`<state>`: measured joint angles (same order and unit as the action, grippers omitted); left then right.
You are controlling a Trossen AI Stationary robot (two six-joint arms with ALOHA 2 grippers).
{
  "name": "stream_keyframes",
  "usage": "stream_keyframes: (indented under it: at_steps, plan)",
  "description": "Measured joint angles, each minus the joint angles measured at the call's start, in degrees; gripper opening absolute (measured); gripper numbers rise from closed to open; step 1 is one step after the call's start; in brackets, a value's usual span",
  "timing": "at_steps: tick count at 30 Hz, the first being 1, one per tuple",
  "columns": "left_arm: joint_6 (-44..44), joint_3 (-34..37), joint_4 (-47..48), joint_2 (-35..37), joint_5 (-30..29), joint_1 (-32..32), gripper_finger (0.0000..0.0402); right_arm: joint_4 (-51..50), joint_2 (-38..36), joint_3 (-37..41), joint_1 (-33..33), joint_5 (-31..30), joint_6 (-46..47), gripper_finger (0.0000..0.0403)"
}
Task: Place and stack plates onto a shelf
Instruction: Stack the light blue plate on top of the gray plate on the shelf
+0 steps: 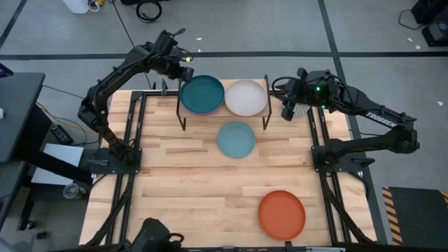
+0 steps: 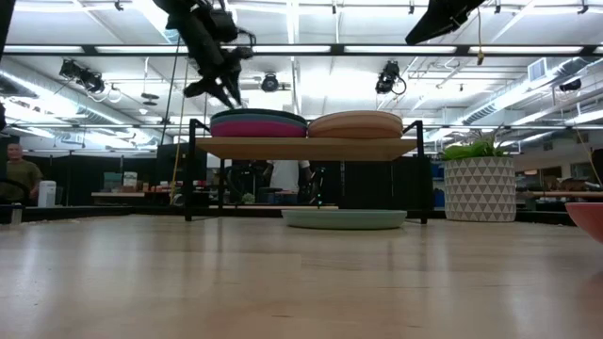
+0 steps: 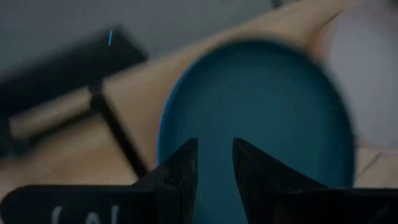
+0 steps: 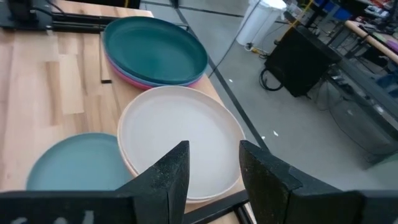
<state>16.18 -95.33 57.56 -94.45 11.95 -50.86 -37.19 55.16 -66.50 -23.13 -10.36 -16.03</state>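
The shelf (image 1: pixel 224 112) stands at the table's far middle on thin black legs. On its left half lies a stack topped by the dark teal plate (image 1: pixel 202 94), with a magenta plate (image 2: pixel 247 129) beneath it. On its right half the cream plate (image 1: pixel 246 97) tops a second stack (image 2: pixel 356 123). A pale blue plate (image 1: pixel 236 138) lies flat on the table, partly under the shelf's front. The orange plate (image 1: pixel 282 213) rests near the table's near right. My left gripper (image 1: pixel 183 70) hovers just above the teal plate's far left rim, narrowly open and empty. My right gripper (image 1: pixel 290 108) hangs open to the right of the shelf.
Black rails run along the table's left side (image 1: pixel 133 140) and right side (image 1: pixel 318 140). Bare wood lies between the pale blue plate and the orange plate. A patterned plant pot (image 2: pixel 479 188) stands on the table right of the shelf, and a person (image 2: pixel 14 174) shows in the room beyond.
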Motion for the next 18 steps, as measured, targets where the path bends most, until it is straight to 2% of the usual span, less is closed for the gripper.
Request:
stream_keyframes:
  at_steps: [4,8,12,18]
  plan:
    - [-3.6,0.0,-7.9,2.1,0.1,1.1,0.0107,-0.3,0.0,0.0,0.0,4.9,0.0,0.0146]
    - [0.4,0.0,-11.5,3.1,2.5,2.5,0.0107,-0.7,0.6,0.0,0.0,12.3,0.0,0.0146]
    - [1.3,0.0,-18.4,5.0,5.9,4.7,0.0107,-1.0,2.0,0.0,0.0,14.9,1.6,0.0146]
    - [-5.8,-0.1,-23.9,10.1,-1.7,15.2,0.0107,-2.2,4.0,0.0,0.4,20.4,2.8,0.0146]
